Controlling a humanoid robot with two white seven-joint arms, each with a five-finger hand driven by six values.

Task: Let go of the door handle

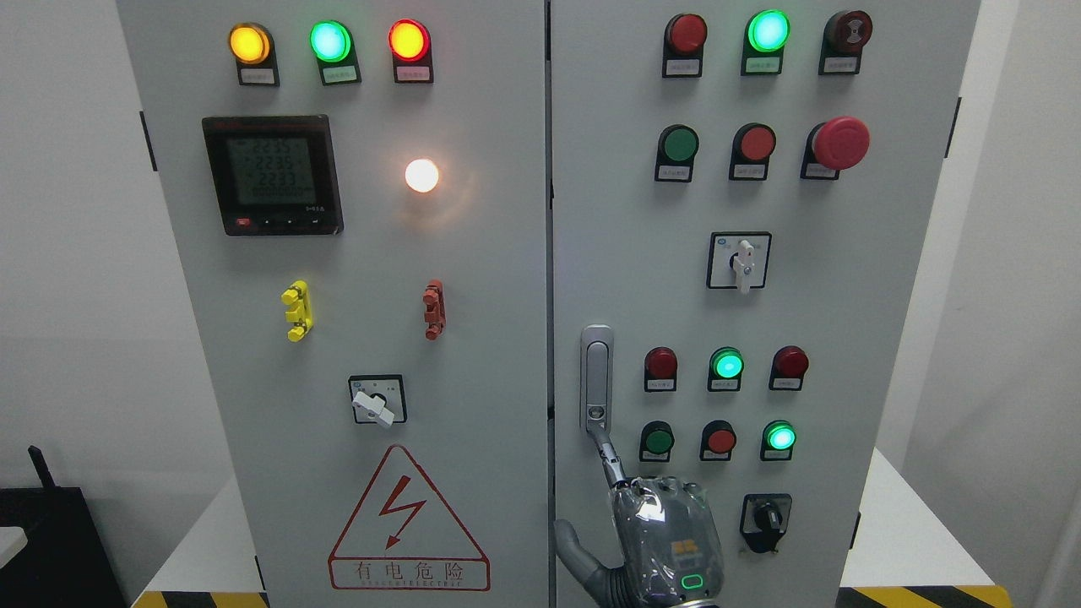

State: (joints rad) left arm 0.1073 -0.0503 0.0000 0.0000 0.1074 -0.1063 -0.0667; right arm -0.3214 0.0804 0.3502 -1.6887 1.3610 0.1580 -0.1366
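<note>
Head view. Cabinet [473,338]: grey painted sheet metal, two flat doors meeting at a vertical seam near the middle.

Left door [338,355]: three round lit lamps along the top, amber, green and red; a black square meter [272,175] with a greenish digit screen; one glowing white lamp [421,175]; a yellow plastic clip and a red one; a white rotary switch on a black plate; a red-outlined triangular warning sign [409,523] with a lightning bolt.

Right door [844,355]: rows of round red and green buttons and lamps, some lit; a large red mushroom button [840,143]; a white-levered selector; a black knob low down.

Handle [596,377]: slim upright bar of brushed silver metal with rounded ends and a keyhole at its foot, set on the right door just beside the seam.

Right hand [663,536]: metal links under glossy clear wrap, a small green light on its back, rising from the bottom edge. One extended finger [610,460] touches the handle's lower end; the thumb is spread out to the left, and nothing is clasped. The handle stands directly above the hand.
</note>
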